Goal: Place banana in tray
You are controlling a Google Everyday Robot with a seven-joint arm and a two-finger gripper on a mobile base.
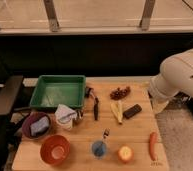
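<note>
The banana (117, 111), small and pale yellow, lies on the wooden table (140, 130) right of centre, between a black handled tool (96, 108) and a small black block (132, 111). The green tray (57, 92) stands at the table's back left, and I see nothing in it. Only the bulky white arm (181, 76) shows, at the right edge over the table's right side. The gripper itself is not in view. The arm is apart from the banana, up and to its right.
Dark grapes (120, 92) lie behind the banana. An orange-red stick (152, 143), a round yellow fruit (124, 153), a blue cup (99, 148) and an orange bowl (55, 149) line the front. A purple bowl (36, 125) and a white bag (66, 115) sit front of the tray. A black chair (7, 95) stands at the left.
</note>
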